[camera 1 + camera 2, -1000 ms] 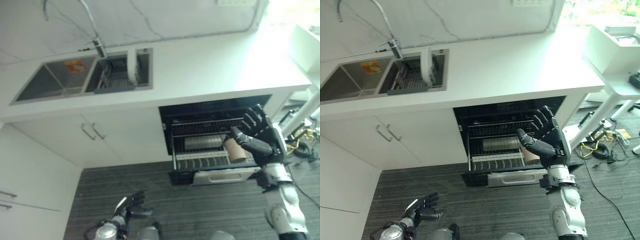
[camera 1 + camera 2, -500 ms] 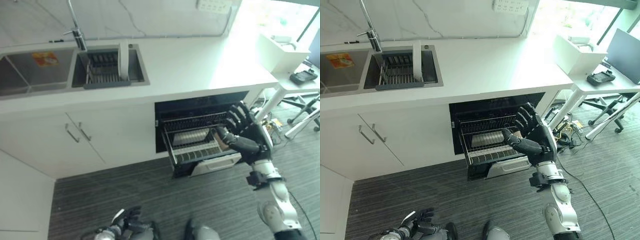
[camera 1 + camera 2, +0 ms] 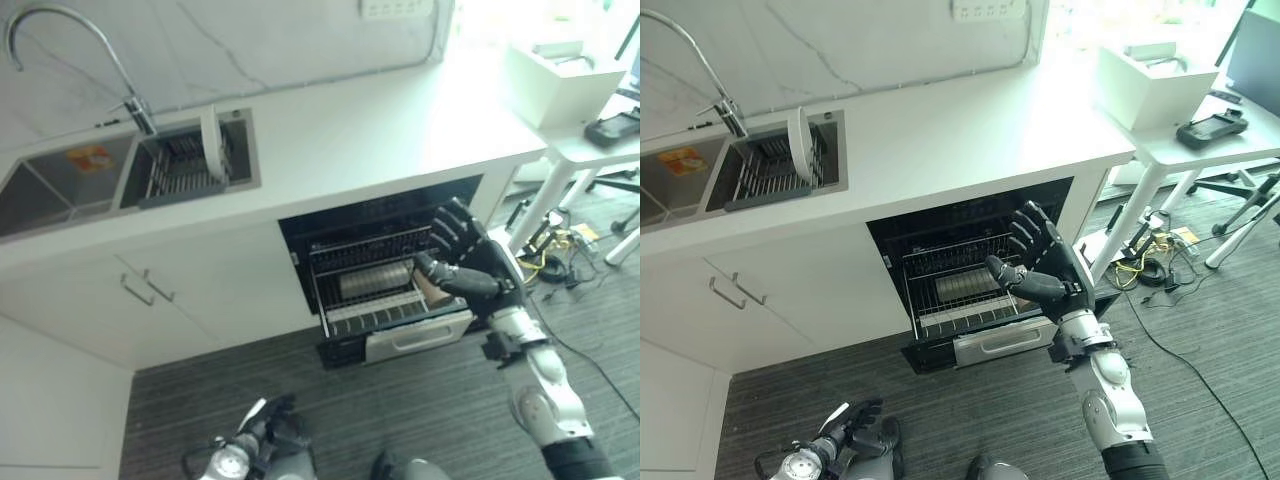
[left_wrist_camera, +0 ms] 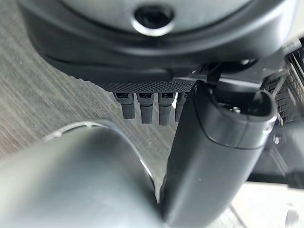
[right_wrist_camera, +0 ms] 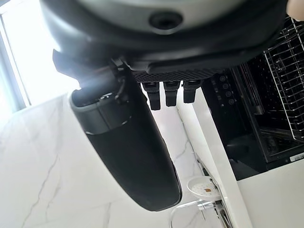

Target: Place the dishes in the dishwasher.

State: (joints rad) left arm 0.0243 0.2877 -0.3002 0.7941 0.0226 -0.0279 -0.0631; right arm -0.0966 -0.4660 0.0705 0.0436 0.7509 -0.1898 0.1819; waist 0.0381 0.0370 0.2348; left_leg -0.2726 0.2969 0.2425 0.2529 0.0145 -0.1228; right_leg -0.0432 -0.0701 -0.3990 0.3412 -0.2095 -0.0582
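My right hand (image 3: 470,262) covers part of the brown cup (image 3: 433,292) in the dishwasher rack (image 3: 375,285), so its far side is hidden. The sink (image 3: 60,185) beside the dishwasher is cut off at its outer end. What lies deeper in the dishwasher stays too dark to tell.

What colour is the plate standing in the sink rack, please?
White; the plate shows best in the right eye view.
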